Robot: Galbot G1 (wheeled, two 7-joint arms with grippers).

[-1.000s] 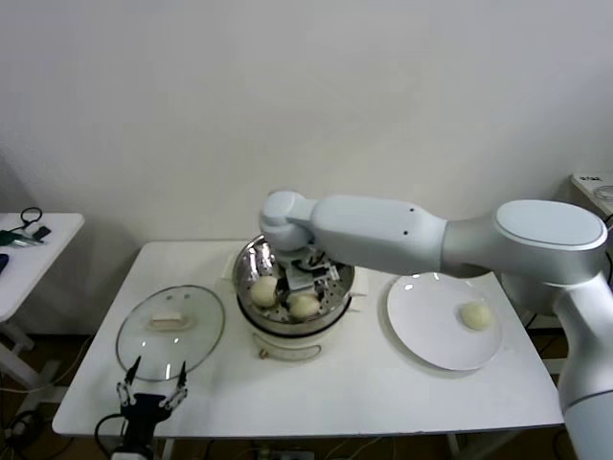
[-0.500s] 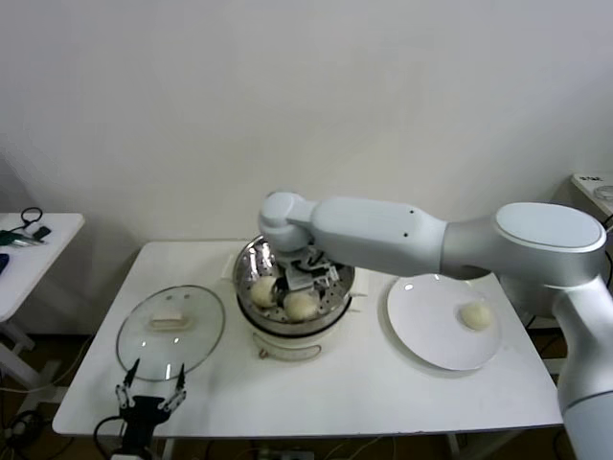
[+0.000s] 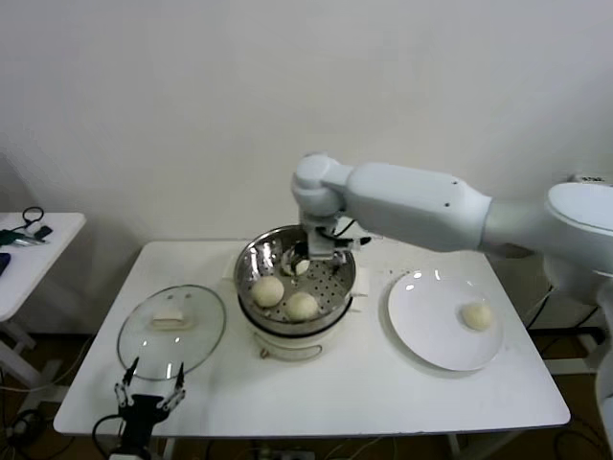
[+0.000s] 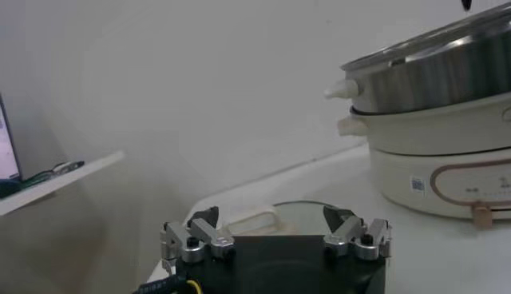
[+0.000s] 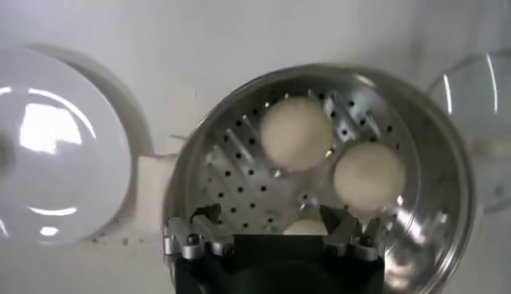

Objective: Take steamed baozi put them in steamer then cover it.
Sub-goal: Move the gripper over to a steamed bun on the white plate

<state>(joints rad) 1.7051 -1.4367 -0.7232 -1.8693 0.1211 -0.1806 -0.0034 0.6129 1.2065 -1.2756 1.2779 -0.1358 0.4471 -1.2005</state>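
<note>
below the right gripper (image 5: pixel 273 232) jaws sit steamed baozi (image 5: pixel 297 133).

A plain white wall (image 3: pixel 192 105) fills the background, evenly lit. In front of it stands a white table (image 3: pixel 383 393). At the left is a second, smaller white table (image 3: pixel 29 254) with some small dark objects (image 3: pixel 27 228) on it, perhaps tools. Below, a strip of brownish floor (image 3: pixel 29 398) with cables shows.

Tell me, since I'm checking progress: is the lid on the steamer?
No, the lid lies on the table beside the open steamer.
</note>
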